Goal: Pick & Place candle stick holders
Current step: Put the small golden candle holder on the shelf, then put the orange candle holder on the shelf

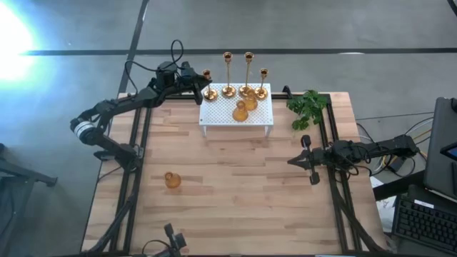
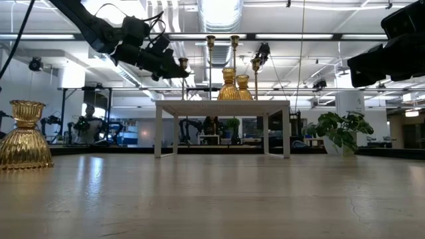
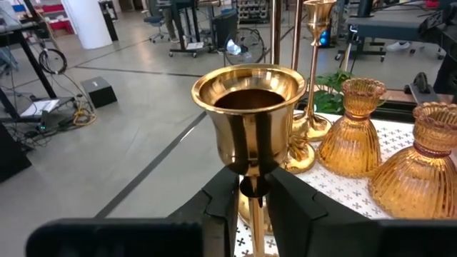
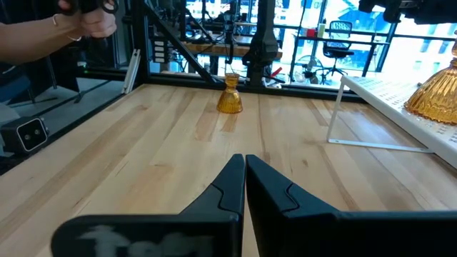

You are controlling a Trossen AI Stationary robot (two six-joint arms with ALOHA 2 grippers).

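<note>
At upper centre, the left gripper [image 1: 202, 84] narrowly straddles a tall brass candle holder [image 3: 250, 128] on the white perforated stand [image 1: 221, 114]; the right gripper [image 4: 244, 178], lower right, is closed and empty.

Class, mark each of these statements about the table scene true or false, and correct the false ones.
1. The left gripper is at a tall holder on the white stand. True.
2. The right gripper holds a squat holder. False: it is shut on nothing, over bare table.
3. One squat holder stands alone on the table, off the stand. True.
4. The plant lies on the stand. False: it lies on the table beside it.
5. Two squat holders stand on the stand. True.
</note>
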